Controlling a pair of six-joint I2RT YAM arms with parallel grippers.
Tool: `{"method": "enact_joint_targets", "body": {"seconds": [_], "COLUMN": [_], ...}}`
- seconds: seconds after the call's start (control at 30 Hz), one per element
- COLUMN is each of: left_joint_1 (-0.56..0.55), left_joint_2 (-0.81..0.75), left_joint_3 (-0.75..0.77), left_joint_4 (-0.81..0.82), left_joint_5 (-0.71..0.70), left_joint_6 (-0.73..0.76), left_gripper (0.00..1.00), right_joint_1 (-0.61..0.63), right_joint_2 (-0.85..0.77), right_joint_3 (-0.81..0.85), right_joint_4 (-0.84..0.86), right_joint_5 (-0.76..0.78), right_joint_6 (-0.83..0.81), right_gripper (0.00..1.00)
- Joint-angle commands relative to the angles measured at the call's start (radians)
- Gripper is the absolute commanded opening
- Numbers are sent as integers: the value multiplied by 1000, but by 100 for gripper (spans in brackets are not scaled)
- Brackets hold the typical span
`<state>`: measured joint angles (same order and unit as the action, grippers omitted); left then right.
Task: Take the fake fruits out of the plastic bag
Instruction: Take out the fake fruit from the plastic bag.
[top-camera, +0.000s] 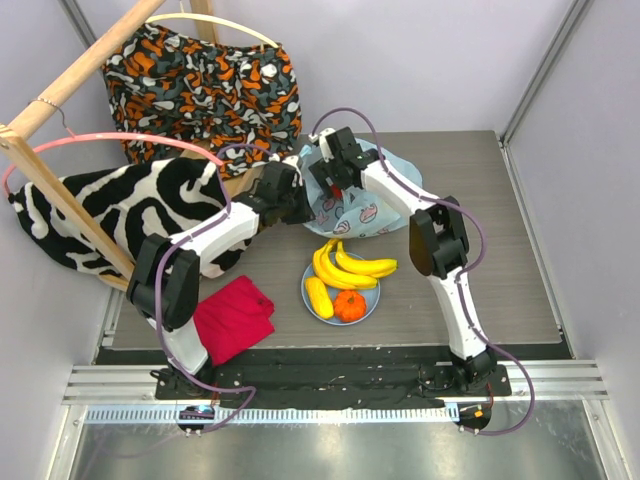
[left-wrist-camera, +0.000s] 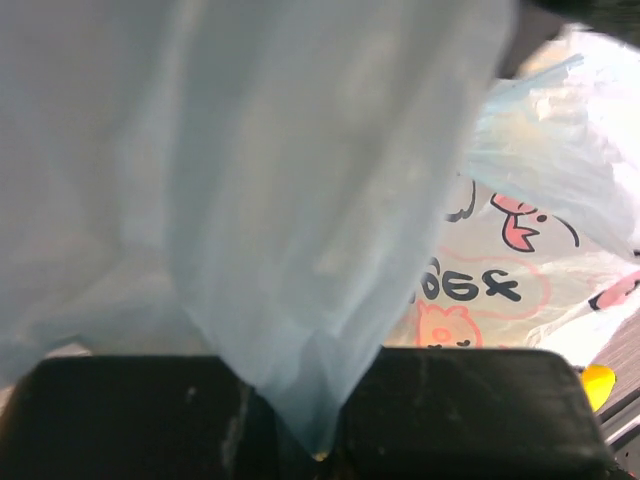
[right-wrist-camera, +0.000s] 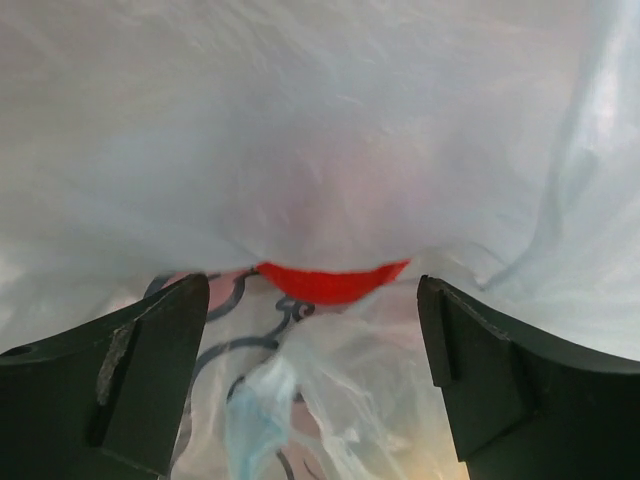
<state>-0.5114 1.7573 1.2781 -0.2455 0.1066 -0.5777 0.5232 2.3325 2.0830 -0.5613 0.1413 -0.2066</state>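
left end effector: closed, with a hanging fold of the plastic bag pinched between its pads. In the top view it sits at the bag's left edge.
right end effector: open, fingers spread wide and nosed up against the bag film. Nothing is clamped.
plastic bag: crumpled on the table beyond the plate, cartoon prints showing. Both arms converge on it.
red fruit: only a sliver shows, under a drape of film straight ahead of the right fingers. Most of it is veiled, so I cannot tell whether anything touches it.
plate: round, light blue, on the near side of the bag and close to it.
banana bunch: on the far half of the plate, tips reaching past the right rim.
oblong yellow piece: at the plate's left edge, just beside the bananas.
ribbed orange fruit: on the near part of the plate, just right of the oblong piece.
red cloth: folded on the table, left of the plate and beside the left arm.
background: a wooden rack at far left – zebra-print fabric draped over it, orange camo fabric behind.
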Motion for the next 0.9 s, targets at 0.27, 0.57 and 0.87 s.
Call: {"method": "enact_joint_targets", "body": {"seconds": [0.27, 0.57, 0.87], "left_joint_1": [-6, -6, -6], "left_joint_2": [-25, -18, 21], "left_joint_3": [-11, -19, 12], "left_joint_4": [31, 31, 46], "left_joint_5": [21, 16, 4], "left_joint_6": [-2, 3, -1], "left_gripper": [0, 0, 0], "right_joint_1": [4, -34, -42], "right_joint_2": [159, 104, -130], "right_joint_3": [158, 192, -35], "right_joint_4": [89, 106, 54], "right_joint_5": [86, -26, -129], "right_joint_6": [-23, -54, -57], "right_gripper": [93, 44, 34]}}
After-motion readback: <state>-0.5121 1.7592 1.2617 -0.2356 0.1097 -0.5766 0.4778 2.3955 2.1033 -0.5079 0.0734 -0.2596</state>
